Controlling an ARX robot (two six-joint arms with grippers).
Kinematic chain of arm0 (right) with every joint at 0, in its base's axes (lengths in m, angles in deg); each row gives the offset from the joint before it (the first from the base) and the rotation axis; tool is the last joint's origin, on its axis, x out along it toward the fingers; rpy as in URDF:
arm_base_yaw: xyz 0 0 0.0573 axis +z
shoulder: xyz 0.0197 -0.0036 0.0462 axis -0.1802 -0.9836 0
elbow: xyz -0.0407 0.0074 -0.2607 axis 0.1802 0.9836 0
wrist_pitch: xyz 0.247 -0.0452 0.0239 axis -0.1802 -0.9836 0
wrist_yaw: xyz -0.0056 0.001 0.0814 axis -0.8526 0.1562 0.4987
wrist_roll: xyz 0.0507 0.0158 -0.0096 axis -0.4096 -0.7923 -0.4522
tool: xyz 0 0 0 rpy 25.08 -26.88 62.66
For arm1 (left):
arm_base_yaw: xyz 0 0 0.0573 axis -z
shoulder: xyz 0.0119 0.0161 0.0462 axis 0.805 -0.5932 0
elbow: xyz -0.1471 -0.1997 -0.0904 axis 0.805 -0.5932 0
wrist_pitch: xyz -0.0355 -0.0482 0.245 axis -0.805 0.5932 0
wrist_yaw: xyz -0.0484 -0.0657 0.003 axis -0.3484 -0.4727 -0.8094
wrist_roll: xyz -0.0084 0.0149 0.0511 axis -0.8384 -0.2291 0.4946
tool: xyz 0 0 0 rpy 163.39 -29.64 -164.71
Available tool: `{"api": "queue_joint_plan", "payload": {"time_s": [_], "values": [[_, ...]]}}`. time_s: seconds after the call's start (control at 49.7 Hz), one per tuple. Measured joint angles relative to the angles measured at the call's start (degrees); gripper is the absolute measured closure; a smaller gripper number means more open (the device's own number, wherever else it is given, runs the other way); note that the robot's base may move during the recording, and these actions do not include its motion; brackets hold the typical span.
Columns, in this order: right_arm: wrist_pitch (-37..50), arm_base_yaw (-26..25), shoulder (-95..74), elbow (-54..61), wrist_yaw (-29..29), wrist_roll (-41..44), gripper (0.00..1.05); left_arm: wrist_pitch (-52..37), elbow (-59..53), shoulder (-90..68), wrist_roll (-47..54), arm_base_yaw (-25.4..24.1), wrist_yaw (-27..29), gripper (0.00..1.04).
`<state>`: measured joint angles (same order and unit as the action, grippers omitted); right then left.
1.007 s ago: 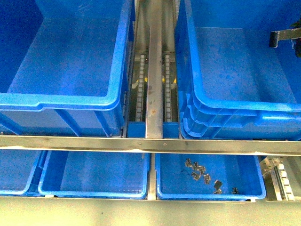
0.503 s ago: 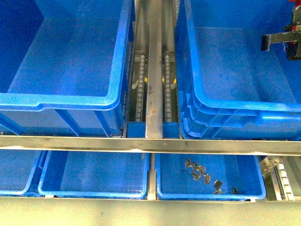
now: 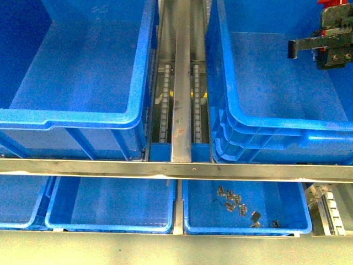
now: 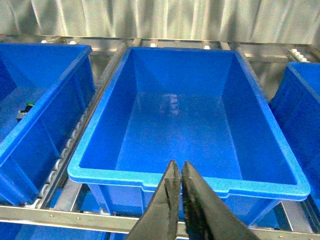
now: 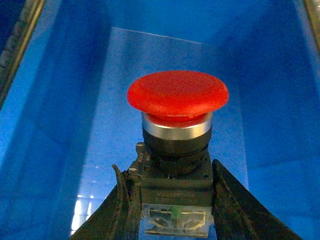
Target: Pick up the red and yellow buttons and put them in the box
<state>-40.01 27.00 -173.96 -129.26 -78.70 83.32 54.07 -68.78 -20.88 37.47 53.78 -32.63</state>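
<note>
Glossy plastic box; matt red button

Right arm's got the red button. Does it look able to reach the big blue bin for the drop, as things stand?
Probably yes. The right gripper holds the red button above the open top of the big blue bin; only bare bin floor shows beneath it, with nothing in between.

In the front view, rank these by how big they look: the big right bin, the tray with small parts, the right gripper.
Largest to smallest: right bin, parts tray, right gripper, which is partly out of frame.
</note>
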Motion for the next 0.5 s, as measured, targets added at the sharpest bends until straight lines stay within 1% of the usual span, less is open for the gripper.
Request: {"api": "queue_joint_plan", "payload": {"time_s": [0.081,0.161,0.242,0.282,0.403,0.483,0.503], "values": [[-0.3,-0.1,-2.9,-2.8,2.6,0.2,0.74,0.0,0.0,0.0,0.0,0.0,0.0,0.76],[-0.5,-1.5,-8.2,-7.8,5.6,1.9,0.74,0.0,0.0,0.0,0.0,0.0,0.0,0.58],[-1.7,-3.1,-13.3,-13.2,7.0,2.5,0.74,0.0,0.0,0.0,0.0,0.0,0.0,0.44],[-2.4,-3.9,-15.7,-15.8,7.4,3.1,0.74,0.0,0.0,0.0,0.0,0.0,0.0,0.37],[-5.4,-5.8,-22.7,-23.6,8.9,5.4,0.74,0.0,0.0,0.0,0.0,0.0,0.0,0.21],[-8.5,-7.2,-28.5,-30.8,8.6,6.6,0.74,0.0,0.0,0.0,0.0,0.0,0.0,0.07],[-9.4,-7.6,-29.9,-32.7,8.4,6.9,0.74,0.0,0.0,0.0,0.1,0.0,0.0,0.06]]}}
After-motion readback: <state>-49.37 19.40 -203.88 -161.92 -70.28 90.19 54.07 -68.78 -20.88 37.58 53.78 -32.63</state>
